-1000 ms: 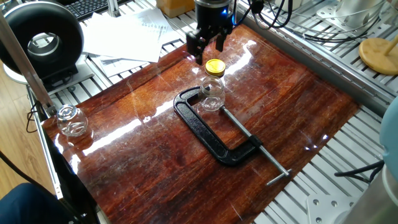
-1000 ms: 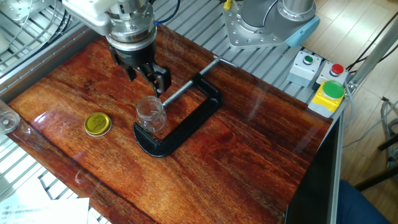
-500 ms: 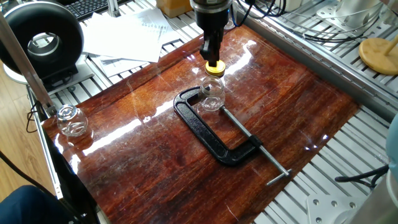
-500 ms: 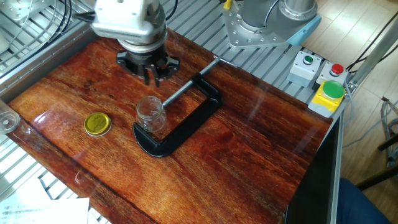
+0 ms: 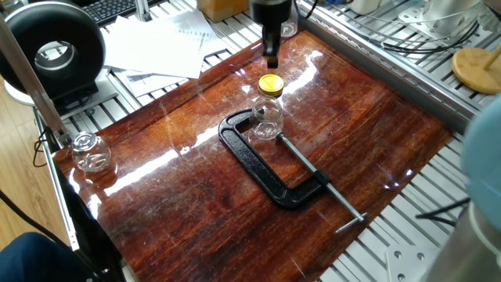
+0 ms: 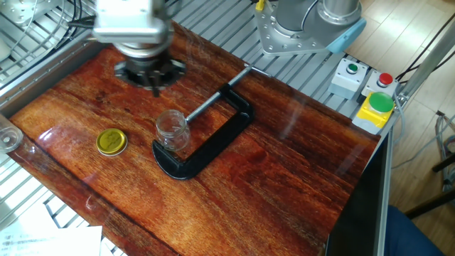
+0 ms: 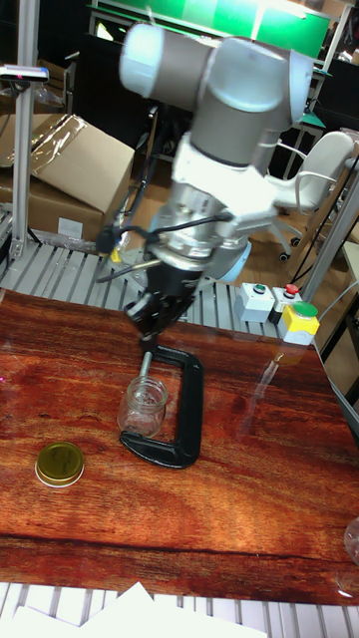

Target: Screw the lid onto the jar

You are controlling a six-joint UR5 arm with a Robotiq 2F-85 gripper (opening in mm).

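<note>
Since a second ago the two-finger gripper [image 6: 152, 80] has moved sideways and turned; it's not spread. To fetch the shiny yellow screw cap [image 6: 111, 141], lying apart from the clamped clear glass jar [image 6: 172, 131], it should descend centred over it

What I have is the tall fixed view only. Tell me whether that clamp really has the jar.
Observer: In one fixed view the jar stands inside the mouth of the black clamp. The clamp's long screw runs right up to the jar's side.
Operator: Now report anything off the edges of my picture.
Observer: One fixed view shows a tan wooden disc lying on the metal frame, off the wooden board. It also shows the whole second clear jar, uncapped, near the board's corner and far from the yellow lid.
</note>
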